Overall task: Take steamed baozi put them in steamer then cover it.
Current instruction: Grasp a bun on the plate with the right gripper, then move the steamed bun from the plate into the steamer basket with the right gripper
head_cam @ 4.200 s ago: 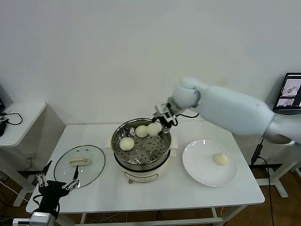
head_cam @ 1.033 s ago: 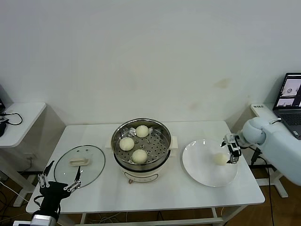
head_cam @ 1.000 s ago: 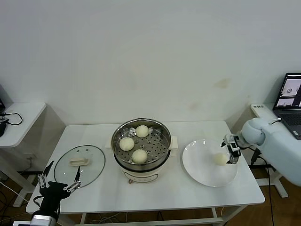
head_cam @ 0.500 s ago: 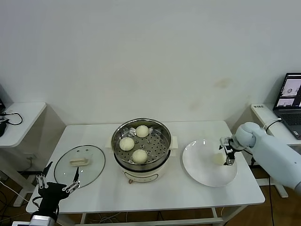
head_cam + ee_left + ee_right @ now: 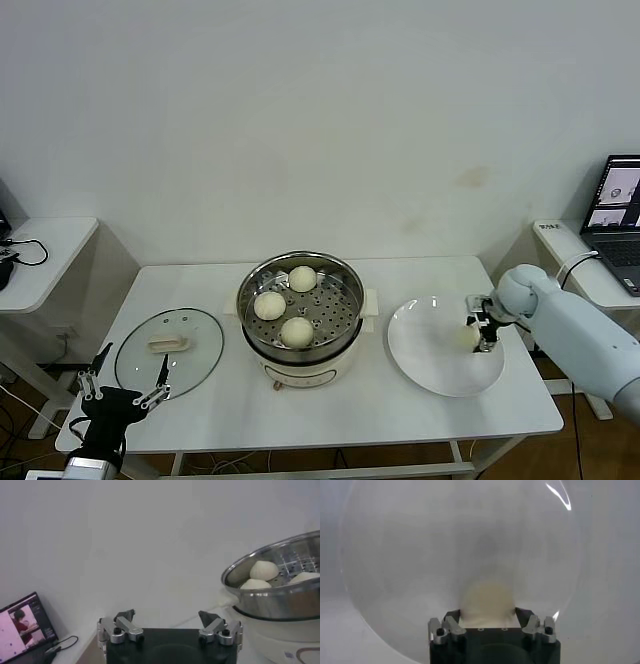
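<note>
Three steamed baozi lie on the perforated tray of the steel steamer at the table's middle. One more baozi rests on the white plate to the right. My right gripper is down at the plate's right side, closing on that bun, its fingers still open around both of its sides. The glass cover with its cream handle lies flat at the table's left. My left gripper hangs open at the front left corner, near the cover, holding nothing.
A laptop stands on a side surface at the far right. A small white side table with cables is at the left. From the left wrist the steamer shows with buns inside.
My right gripper has drawn in over the plate's edge and is closing on the last bun. The left arm, the cover and the three buns in the steamer have not moved.
</note>
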You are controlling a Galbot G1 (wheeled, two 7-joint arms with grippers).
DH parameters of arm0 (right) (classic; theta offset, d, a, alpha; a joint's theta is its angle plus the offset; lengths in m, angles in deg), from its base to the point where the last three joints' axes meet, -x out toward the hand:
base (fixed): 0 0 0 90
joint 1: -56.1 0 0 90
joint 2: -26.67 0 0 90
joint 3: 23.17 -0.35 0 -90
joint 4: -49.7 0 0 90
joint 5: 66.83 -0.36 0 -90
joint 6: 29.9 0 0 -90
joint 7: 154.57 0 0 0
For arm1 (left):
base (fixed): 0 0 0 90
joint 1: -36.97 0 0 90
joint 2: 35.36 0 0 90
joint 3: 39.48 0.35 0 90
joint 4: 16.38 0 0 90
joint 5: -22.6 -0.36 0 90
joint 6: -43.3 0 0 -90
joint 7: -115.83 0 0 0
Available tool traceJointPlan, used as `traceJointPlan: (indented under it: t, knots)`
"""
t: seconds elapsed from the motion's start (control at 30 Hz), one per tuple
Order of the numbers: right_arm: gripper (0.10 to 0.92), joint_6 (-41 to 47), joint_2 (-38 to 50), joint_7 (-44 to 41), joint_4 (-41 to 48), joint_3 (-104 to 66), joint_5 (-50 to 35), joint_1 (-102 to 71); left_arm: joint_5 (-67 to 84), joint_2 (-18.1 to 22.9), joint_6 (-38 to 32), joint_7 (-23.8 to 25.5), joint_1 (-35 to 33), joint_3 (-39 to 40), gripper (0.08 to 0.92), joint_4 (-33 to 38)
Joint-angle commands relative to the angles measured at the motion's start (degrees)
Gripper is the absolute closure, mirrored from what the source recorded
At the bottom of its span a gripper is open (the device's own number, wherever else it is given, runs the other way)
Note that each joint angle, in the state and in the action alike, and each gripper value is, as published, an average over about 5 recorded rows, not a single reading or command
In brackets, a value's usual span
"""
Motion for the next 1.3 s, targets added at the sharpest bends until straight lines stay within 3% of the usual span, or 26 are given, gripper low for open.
traceJointPlan:
  t: [0.03,0.33,0.7,0.97,1.3]
  knots:
    - [0.414,0.16,-0.22,-0.28,0.33,0.17,-0.49,0.34,-0.04,0.03,0.05,-0.02,0.0,0.05,0.177,0.17]
    - [0.464,2.12,2.87,-1.3,-4.25,4.42,-6.37,6.56,-0.02,-0.2,0.11,0.01,0.28,0.4,0.177,0.69]
    - [0.457,9.46,7.28,-1.61,-18.07,20.21,-21.09,27.38,-0.01,-0.67,0.15,0.07,1.6,1.41,0.177,0.18]
    - [0.451,15.16,1.78,0.51,-23.06,31.59,-32.35,43.54,0.13,-0.76,0.1,0.08,2.39,1.75,0.177,-0.23]
    - [0.443,24.6,-8.27,6.11,-25.79,37.26,-45.0,46.68,0.12,-0.1,0.09,0.07,3.17,2.02,0.177,0.03]
